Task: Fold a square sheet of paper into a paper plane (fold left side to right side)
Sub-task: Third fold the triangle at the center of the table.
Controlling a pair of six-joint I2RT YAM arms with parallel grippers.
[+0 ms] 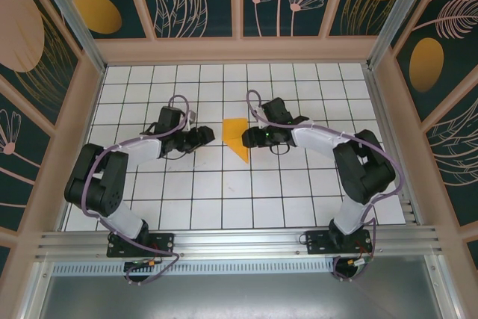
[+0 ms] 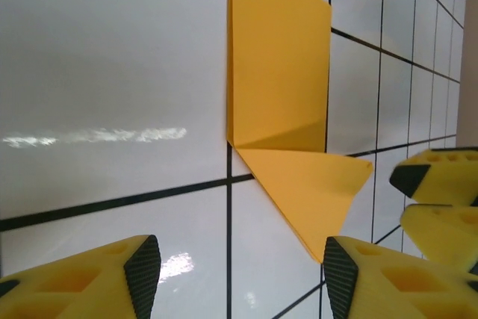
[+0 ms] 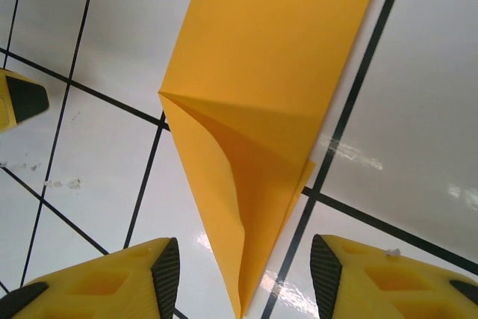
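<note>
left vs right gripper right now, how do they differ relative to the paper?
Position: in the top view the left gripper sits clear of the folded paper, with a gap between them. The right gripper is up against the paper's right edge.
Framing: in the wrist views the paper's pointed end runs in between the right gripper's fingers, while at the left gripper it lies beside one finger.
Shared: both are open, neither holds the paper, and they face it from opposite sides.

No words, numbers, labels, brand marks or signs can be read anywhere in these three views.
</note>
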